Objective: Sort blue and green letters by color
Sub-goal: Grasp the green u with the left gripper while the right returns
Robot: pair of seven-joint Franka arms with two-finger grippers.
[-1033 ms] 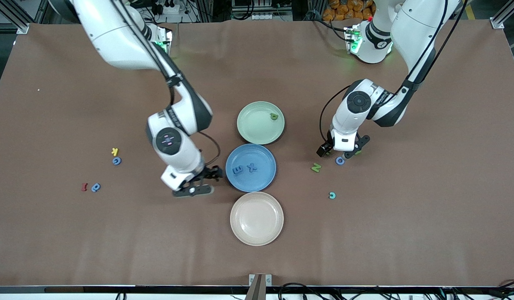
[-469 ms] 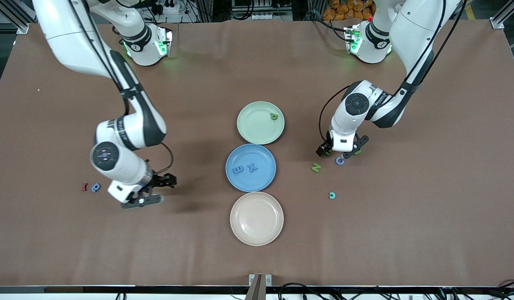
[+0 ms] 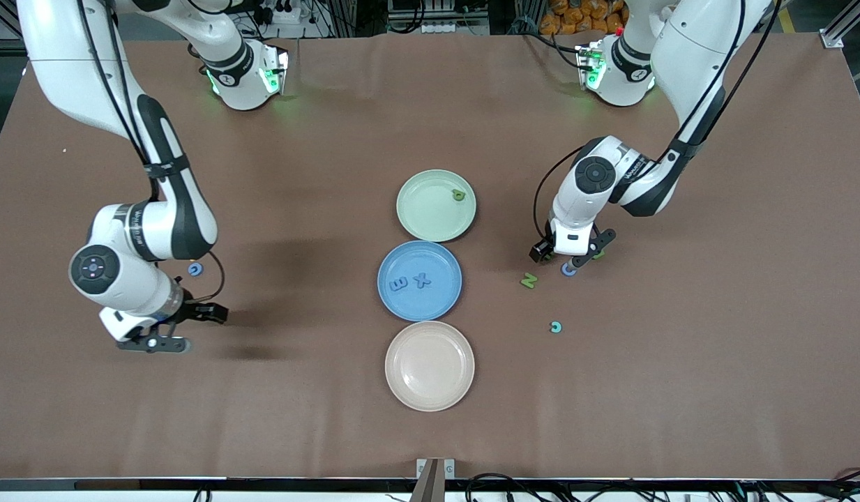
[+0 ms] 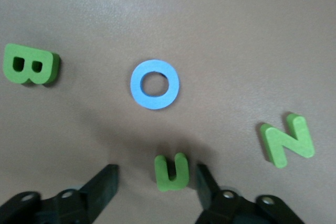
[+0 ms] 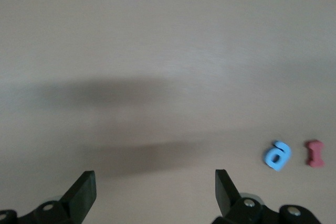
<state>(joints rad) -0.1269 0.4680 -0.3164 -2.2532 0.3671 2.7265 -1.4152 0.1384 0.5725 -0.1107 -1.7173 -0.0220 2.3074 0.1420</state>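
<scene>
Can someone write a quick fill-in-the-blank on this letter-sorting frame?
1. The round blue plate holds ____ chunky blue letters.
2. The left hand is open around the lime green letter ____.
3. The round green plate holds ____ green letter.
4. The open right hand grips ____.

Missing words: two; U; one; nothing

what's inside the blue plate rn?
Two blue letters lie in the blue plate: an E and an X, side by side and apart. Nothing covers the plate, so its whole inside shows.

Robot lab, aluminium framing, cables
</scene>
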